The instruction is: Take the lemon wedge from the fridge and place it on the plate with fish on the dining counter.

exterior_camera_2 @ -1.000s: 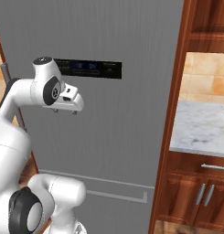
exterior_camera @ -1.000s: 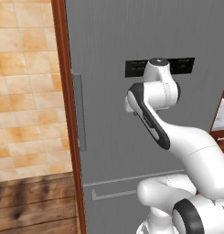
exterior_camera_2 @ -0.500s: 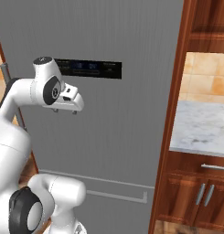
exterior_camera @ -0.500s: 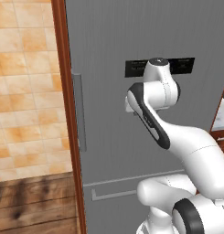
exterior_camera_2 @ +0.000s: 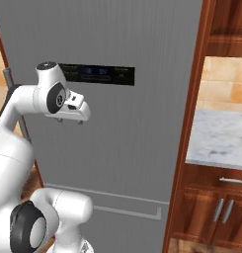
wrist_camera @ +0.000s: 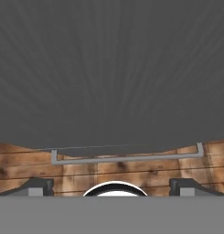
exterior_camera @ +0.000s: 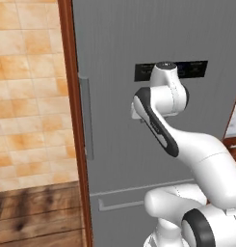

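Fridge [exterior_camera: 138, 38] closed, its brushed grey door filling the scene ahead of the base; the lemon wedge is not visible with the door shut, and I cannot tell where it lies. Black display panel [exterior_camera_2: 98, 74] sits at mid-height on the door, partly behind the arm's upper joint in the left base view. Left base view gives the long vertical handle [exterior_camera: 85, 116] at 9 o'clock of the arm, hard against the brown wood frame [exterior_camera: 69, 96], with tan wall tiles [exterior_camera: 28, 96] beyond and wood floor [exterior_camera: 37, 212] at 7 o'clock. Right base view gives the wood cabinet [exterior_camera_2: 211, 207] at 3 to 5 o'clock and a pale marbled desk [exterior_camera_2: 219, 138] set in its niche. Both base views share the horizontal drawer handle [exterior_camera_2: 127, 210] low on the door. The tool [exterior_camera_2: 69, 120] hangs just off the door face below the display panel, pointing down; in the right base view its two short fingers stand a little apart. The hand view looks down the door to the drawer handle and the floor planks, with the finger tips [wrist_camera: 40, 186] at 7 and 5 o'clock, set wide open and holding nothing.
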